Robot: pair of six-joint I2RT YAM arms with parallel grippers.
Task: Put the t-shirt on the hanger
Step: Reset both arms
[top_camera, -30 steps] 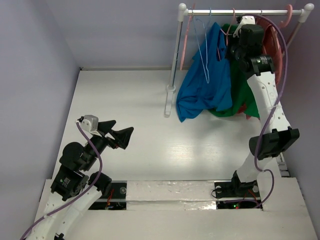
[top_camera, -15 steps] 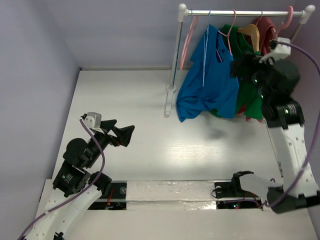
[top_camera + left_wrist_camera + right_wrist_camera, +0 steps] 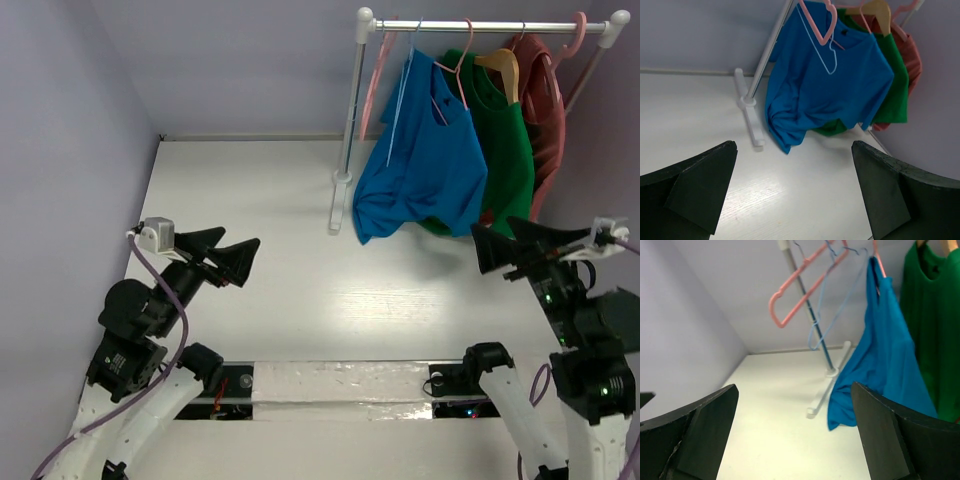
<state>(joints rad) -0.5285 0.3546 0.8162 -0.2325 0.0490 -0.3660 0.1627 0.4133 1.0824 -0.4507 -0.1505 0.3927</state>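
The bright blue t-shirt hangs from the rack rail on the pale-pink wire hanger, whose hook is over the rail. Its lower hem is bunched at the left. The left wrist view shows the t-shirt ahead, and the right wrist view shows it to the right. My left gripper is open and empty over the table's near left, far from the rack. My right gripper is open and empty, well above the table at the right, just in front of the hanging clothes. Neither gripper touches anything.
A green t-shirt on a wooden hanger and a dark red garment hang right of the blue one. A light-blue wire hanger and a spare pink hanger hang by the rack post. The rack's foot rests on the table.
My right gripper opened, left the rail and drew back toward the near right. The t-shirt now hangs free and has swung straighter. My left arm rose slightly.
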